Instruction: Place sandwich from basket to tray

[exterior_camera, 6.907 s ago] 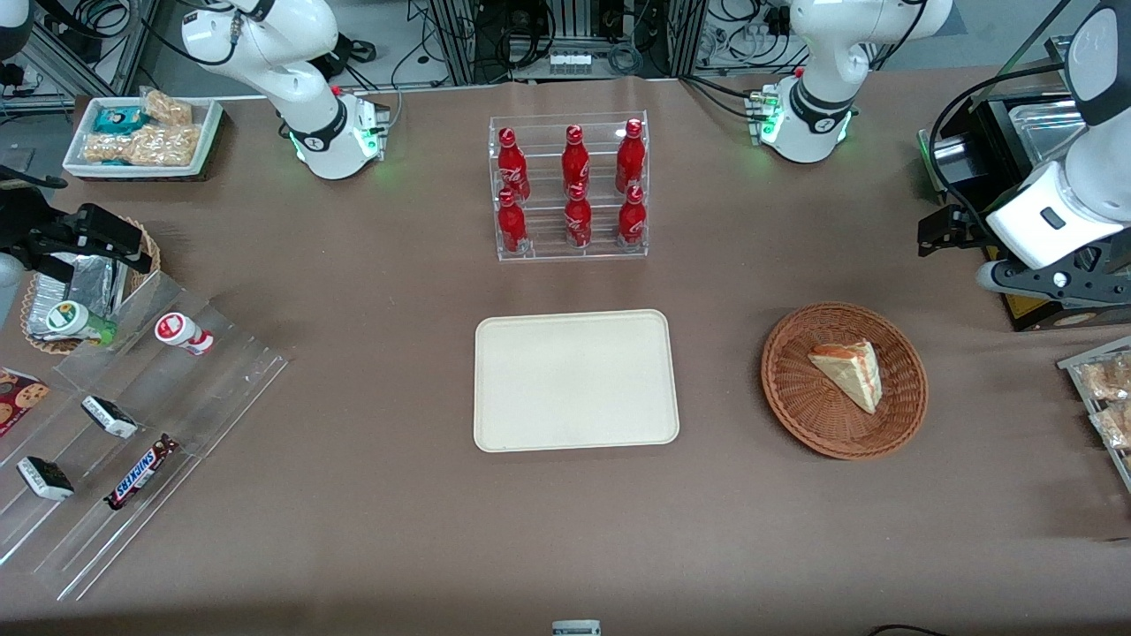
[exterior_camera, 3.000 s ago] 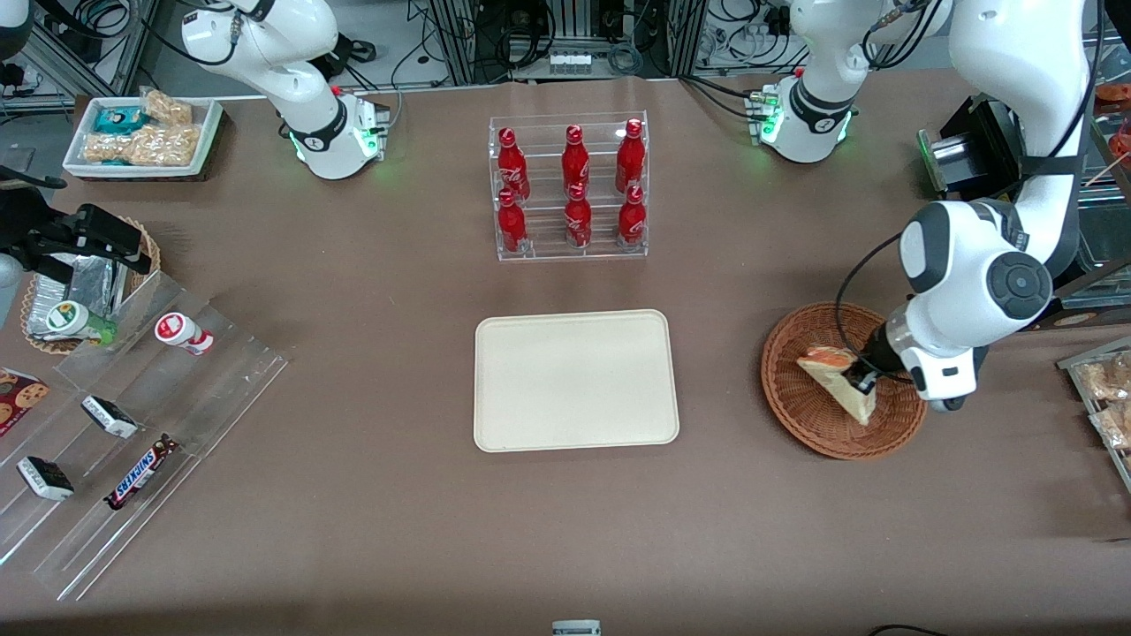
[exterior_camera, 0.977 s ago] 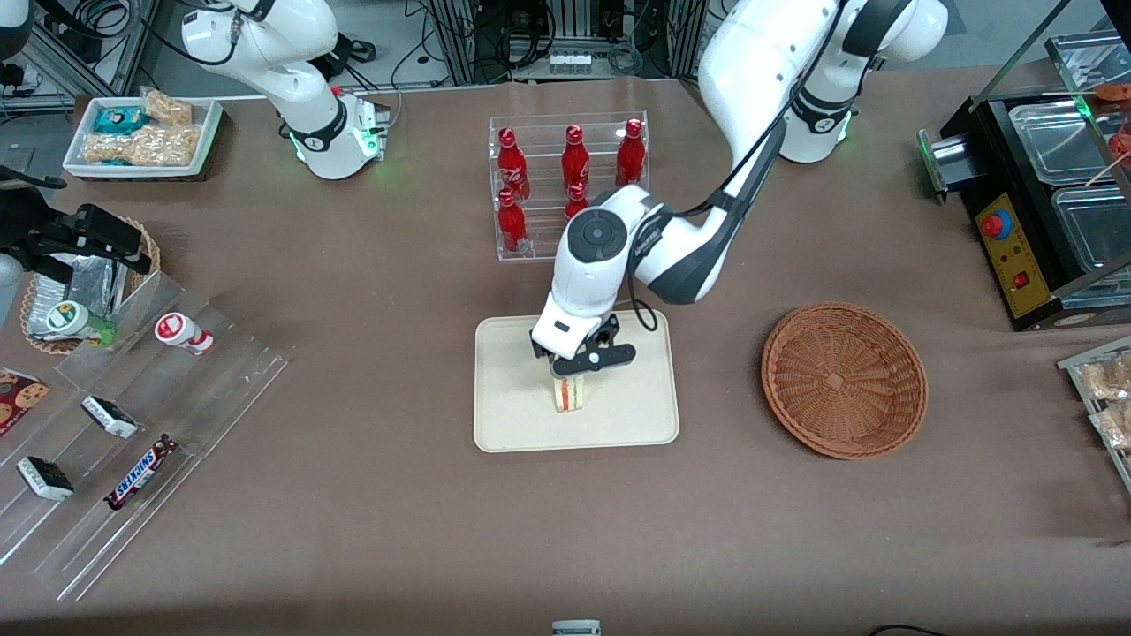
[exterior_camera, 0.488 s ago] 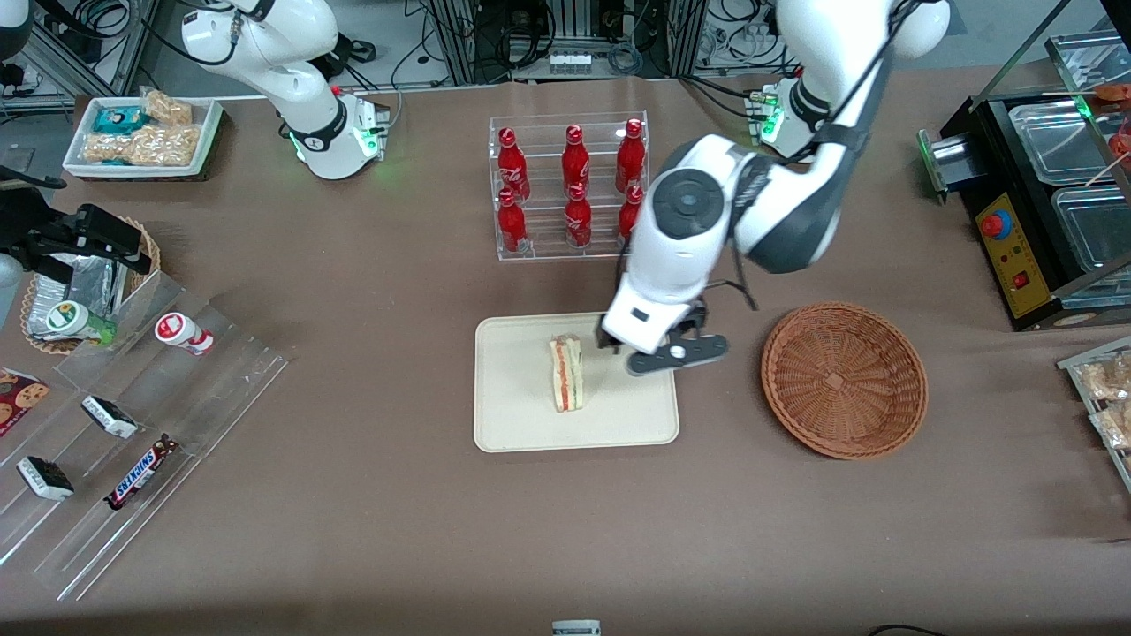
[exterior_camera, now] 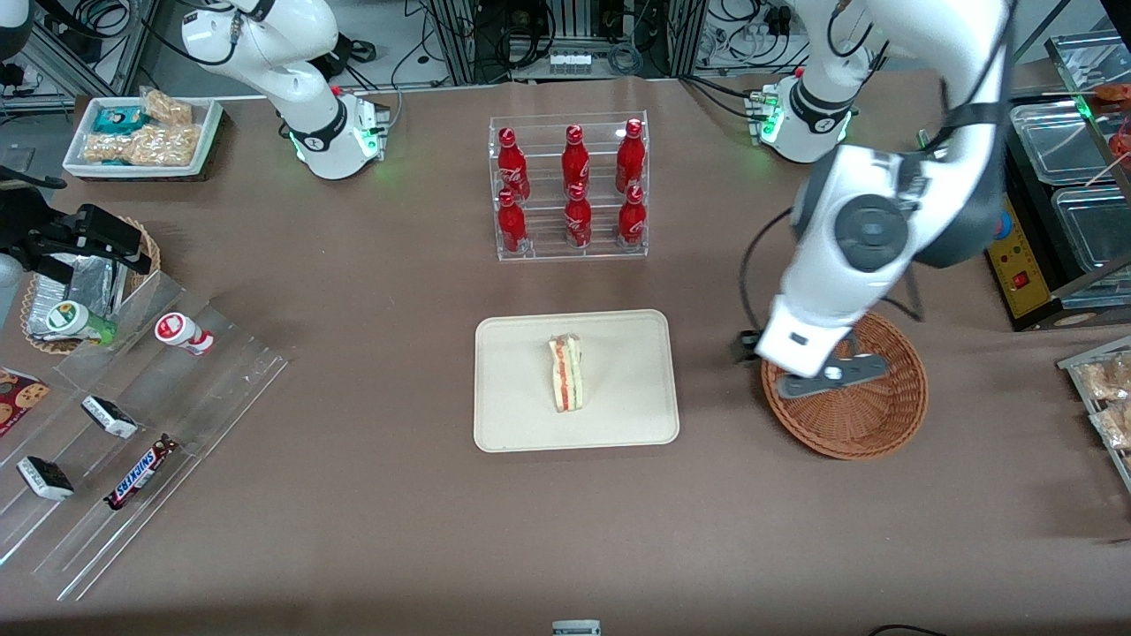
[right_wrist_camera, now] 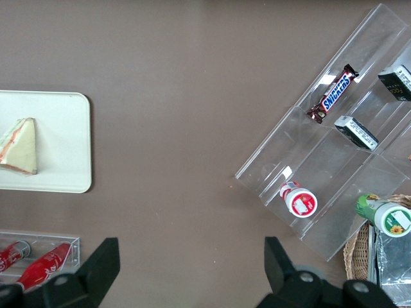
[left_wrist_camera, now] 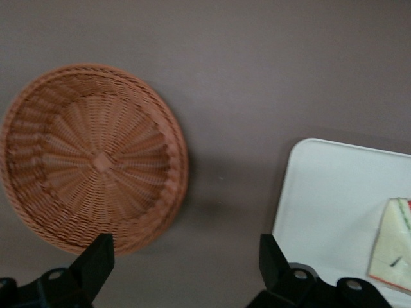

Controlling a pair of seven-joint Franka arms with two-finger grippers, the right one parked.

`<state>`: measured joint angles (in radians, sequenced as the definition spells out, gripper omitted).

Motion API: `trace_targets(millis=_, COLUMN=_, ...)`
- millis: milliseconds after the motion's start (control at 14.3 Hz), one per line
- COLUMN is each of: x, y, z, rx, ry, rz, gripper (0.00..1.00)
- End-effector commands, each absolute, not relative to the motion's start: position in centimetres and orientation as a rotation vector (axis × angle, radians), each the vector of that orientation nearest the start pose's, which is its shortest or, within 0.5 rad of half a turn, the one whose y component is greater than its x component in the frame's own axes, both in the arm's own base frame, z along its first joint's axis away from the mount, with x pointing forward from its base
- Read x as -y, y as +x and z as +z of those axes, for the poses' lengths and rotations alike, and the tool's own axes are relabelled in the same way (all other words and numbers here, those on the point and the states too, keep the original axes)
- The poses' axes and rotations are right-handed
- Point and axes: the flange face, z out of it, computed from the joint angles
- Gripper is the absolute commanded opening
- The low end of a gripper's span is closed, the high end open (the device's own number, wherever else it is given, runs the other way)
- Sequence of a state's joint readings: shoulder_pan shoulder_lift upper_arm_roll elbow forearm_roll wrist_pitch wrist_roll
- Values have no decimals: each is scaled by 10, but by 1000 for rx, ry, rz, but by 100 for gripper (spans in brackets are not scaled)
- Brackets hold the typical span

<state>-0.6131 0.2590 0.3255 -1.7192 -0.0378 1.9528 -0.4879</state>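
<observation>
- Toward the parked arm's end of the table: clear stepped rack (exterior_camera: 150, 424) with a Snickers bar (exterior_camera: 140, 483), well apart from the work; to be left alone.
- On the tray (exterior_camera: 521, 415): sandwich (exterior_camera: 565, 372), standing on edge near the middle, layered side showing, clear of every rim. Placement looks done; nothing to correct so long as it stays upright.
- Farther from the camera than the tray: bottle rack (exterior_camera: 569, 187), best given a wide berth on any retreat.
- Toward the working arm's end: basket (exterior_camera: 875, 424), empty of food.
- Above the basket's nearer-to-tray edge: gripper (exterior_camera: 822, 375), raised, fingers (left_wrist_camera: 96, 260) spread wide with nothing between them.
- Step in hand, by judgement: pulling away after release. Best done high and smooth, straight up and off toward the arm's own end, without brushing the wicker rim or swinging back over the tray.
</observation>
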Motion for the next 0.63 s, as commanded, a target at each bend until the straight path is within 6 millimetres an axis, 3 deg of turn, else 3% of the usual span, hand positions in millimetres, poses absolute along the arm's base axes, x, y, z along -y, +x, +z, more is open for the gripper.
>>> trace_targets(millis=0, x=164, y=591, z=456, rx=247, ry=-3106, rz=31, gripper=100)
trace_targets(millis=419, x=122, y=582, z=508, rx=301, ry=-3135, rz=10, gripper=100)
trace_targets(millis=488, x=119, y=582, z=510, rx=284, ry=-3136, rz=17, gripper=100)
trace_targets(millis=558, x=83, y=589, z=506, rx=343, ry=-3132, rz=30, gripper=100)
